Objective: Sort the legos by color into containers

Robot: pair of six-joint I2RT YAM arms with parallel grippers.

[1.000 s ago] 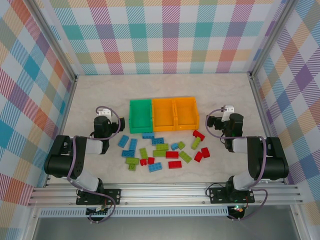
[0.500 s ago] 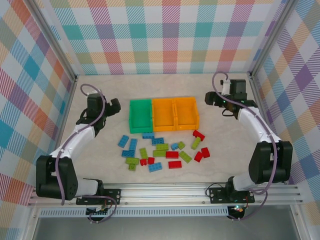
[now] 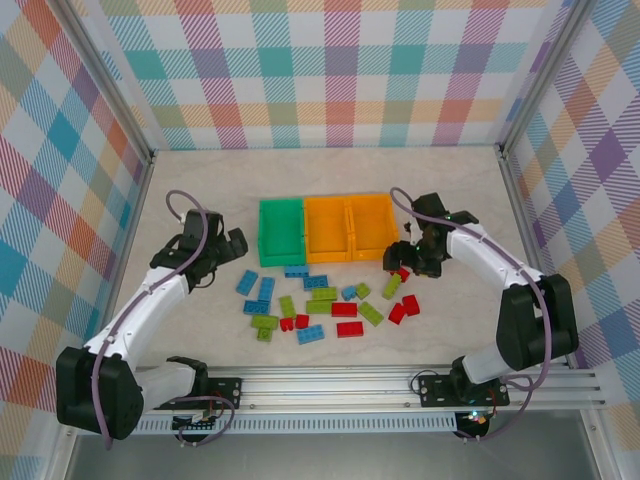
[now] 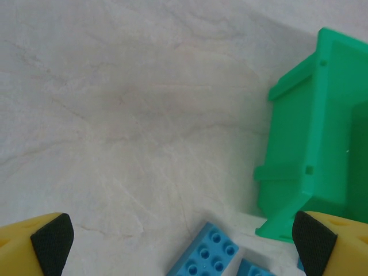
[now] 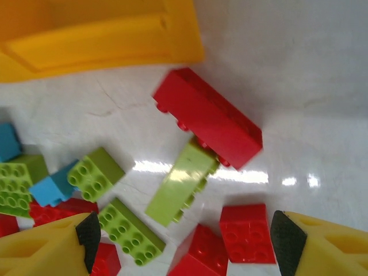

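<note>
Legos point(image 3: 318, 294) lie loose on the table point(image 3: 200, 180), and we go for the long red brick point(image 5: 207, 118). It sits just ahead of the right claw point(image 5: 187, 244), between it and the orange bin point(image 5: 98, 34), long axis slanting across the fingers' line. That claw stands wide and empty; we reckon a wrist turn squares it up. Left claw point(image 4: 183, 241), wide and empty too, hangs over a blue brick point(image 4: 204, 256), green bin point(image 4: 322, 144) ahead-right, well off from the red.

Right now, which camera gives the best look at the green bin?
The top external view: the whole green bin shows from above, left of the two orange bins. The left wrist view catches one corner and outer wall, close up. The right wrist view faces loose bricks instead.
</note>
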